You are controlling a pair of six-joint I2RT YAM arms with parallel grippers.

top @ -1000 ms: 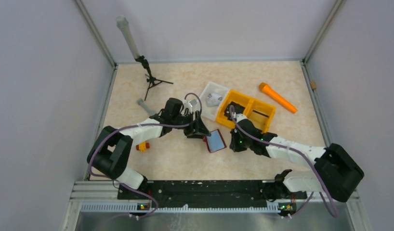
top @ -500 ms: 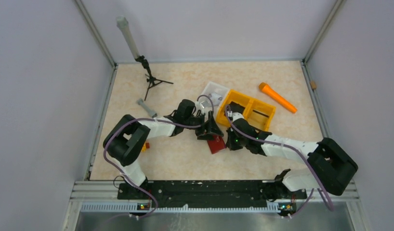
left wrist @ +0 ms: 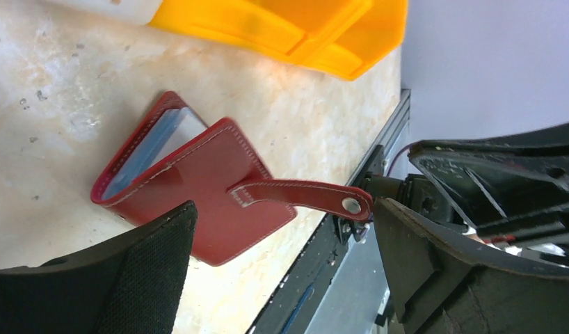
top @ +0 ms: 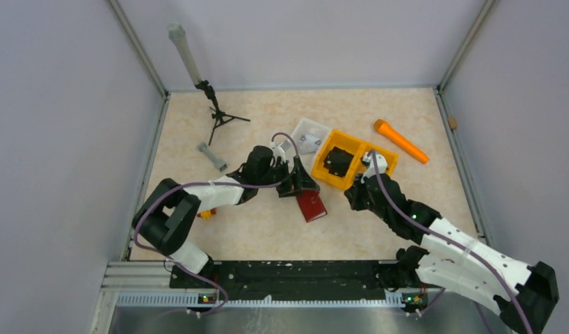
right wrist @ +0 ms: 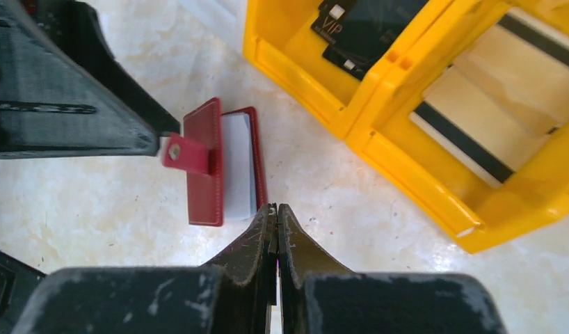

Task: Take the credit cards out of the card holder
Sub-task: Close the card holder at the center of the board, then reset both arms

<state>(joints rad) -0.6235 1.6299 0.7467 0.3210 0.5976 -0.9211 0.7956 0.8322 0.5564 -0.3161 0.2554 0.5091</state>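
Card holder (top: 311,207) lies flat mid-bench (top: 268,236), nearly folded, red cover up. Long axis runs far to near. Strap tab (left wrist: 302,196) sticks out between the fingers of the left pincer (top: 298,185), which is released. Right pincer (right wrist: 275,209) clenched on nothing, tips raised well above the table, right of the holder. Beige marbled surface, pale walls (top: 59,139).

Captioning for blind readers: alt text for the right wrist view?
The right gripper, fingers shut on nothing, hovers near a half-open dark red leather card holder on the marbled table. A yellow two-compartment plastic tray beside it holds black cards and tan cards.
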